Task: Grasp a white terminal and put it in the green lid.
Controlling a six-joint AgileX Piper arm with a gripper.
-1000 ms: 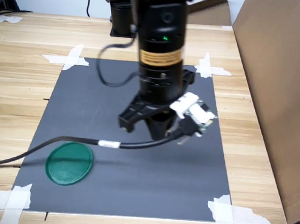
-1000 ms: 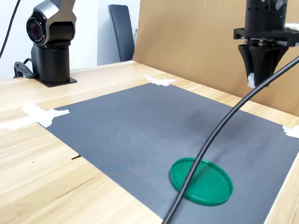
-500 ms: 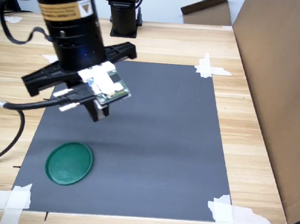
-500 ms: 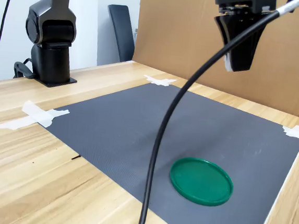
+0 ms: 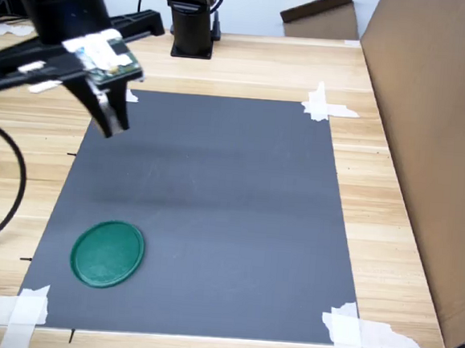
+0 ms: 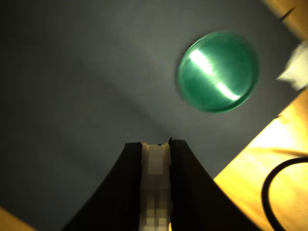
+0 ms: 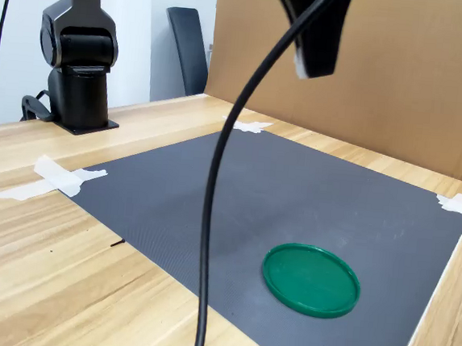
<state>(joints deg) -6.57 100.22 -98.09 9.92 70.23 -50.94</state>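
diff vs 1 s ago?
The gripper swung from the first exterior view's right of centre to its upper left, and rose in the second exterior view. In the wrist view its fingers are shut on a whitish piece, likely the white terminal. Nothing was let go. The green lid has not moved and is empty.

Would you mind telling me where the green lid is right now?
The green lid lies flat on the dark mat, near the mat's bottom-left corner in the first exterior view, beside the white tape.
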